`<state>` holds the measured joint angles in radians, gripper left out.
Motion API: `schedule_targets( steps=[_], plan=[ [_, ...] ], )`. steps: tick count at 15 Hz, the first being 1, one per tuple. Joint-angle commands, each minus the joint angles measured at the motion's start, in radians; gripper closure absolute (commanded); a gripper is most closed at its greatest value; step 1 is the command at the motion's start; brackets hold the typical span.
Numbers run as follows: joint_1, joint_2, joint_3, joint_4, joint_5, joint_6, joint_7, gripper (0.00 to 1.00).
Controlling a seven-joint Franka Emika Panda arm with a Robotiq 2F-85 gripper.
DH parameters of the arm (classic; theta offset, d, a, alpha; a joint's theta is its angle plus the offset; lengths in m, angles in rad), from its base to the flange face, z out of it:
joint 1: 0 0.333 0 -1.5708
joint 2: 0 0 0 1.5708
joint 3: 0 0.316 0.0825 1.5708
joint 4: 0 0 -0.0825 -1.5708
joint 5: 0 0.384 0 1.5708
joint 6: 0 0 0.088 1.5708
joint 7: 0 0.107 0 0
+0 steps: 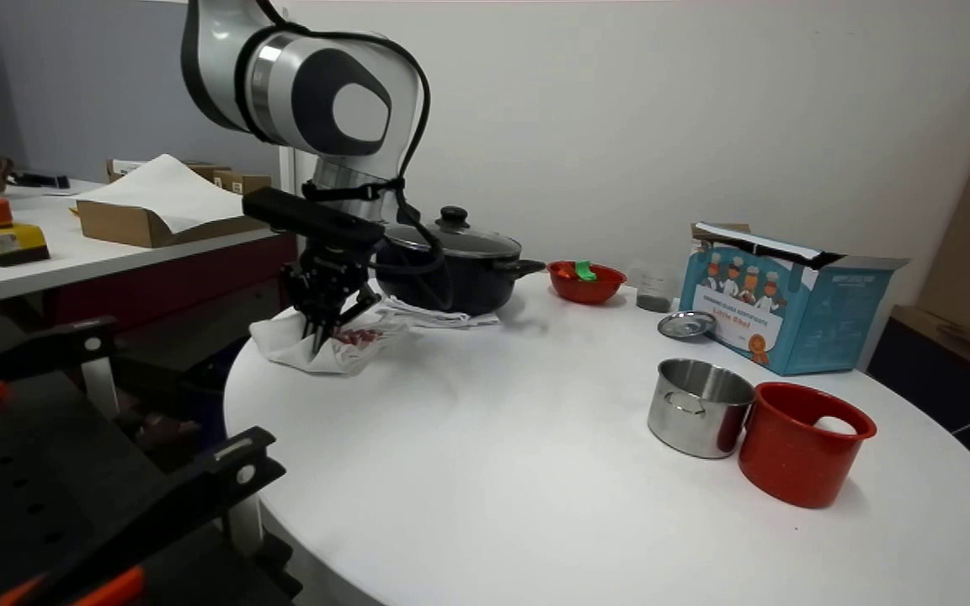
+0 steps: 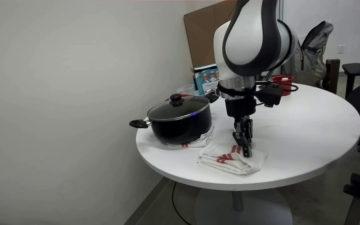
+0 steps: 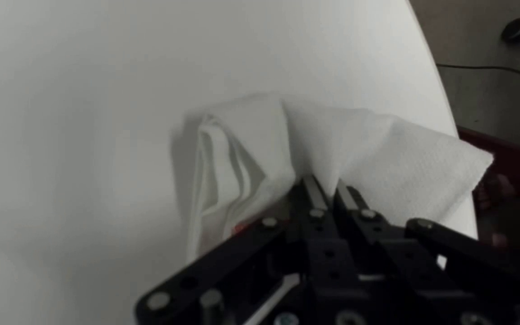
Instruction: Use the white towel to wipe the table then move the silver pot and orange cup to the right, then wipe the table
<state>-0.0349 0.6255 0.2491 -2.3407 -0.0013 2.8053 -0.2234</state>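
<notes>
The white towel [image 1: 300, 347] lies crumpled on the white round table [image 1: 485, 488], close to its edge. Its red stripes show in an exterior view [image 2: 227, 156]. My gripper [image 1: 317, 337] points down into it; in the wrist view the fingertips [image 3: 325, 187] are closed on a pinched fold of the towel [image 3: 251, 131]. The silver pot [image 1: 695, 425] stands upright on the far side of the table, against or right beside the red-orange cup [image 1: 801, 459]. A white item sits in the cup, which also shows in an exterior view [image 2: 284, 89]. The silver pot is hidden there behind the arm.
A black lidded pot [image 2: 180, 128] stands on another striped cloth [image 2: 203, 140], near the towel. A red bowl [image 1: 586, 286], clear cup [image 1: 658, 290], small lid [image 1: 687, 325] and blue box [image 1: 788, 307] stand along the wall. A desk [image 1: 55, 261] adjoins the table.
</notes>
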Motion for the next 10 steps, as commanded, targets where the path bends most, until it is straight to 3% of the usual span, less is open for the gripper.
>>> schedule_targets(
  steps=[1,6,10],
  plan=[
    [0.045,0.071,-0.010,0.028,-0.026,-0.025,-0.024,0.95],
    [0.040,0.052,-0.053,0.033,-0.033,-0.042,-0.027,0.95],
    [-0.016,0.019,-0.123,0.009,-0.029,-0.029,-0.027,0.95]
  ],
)
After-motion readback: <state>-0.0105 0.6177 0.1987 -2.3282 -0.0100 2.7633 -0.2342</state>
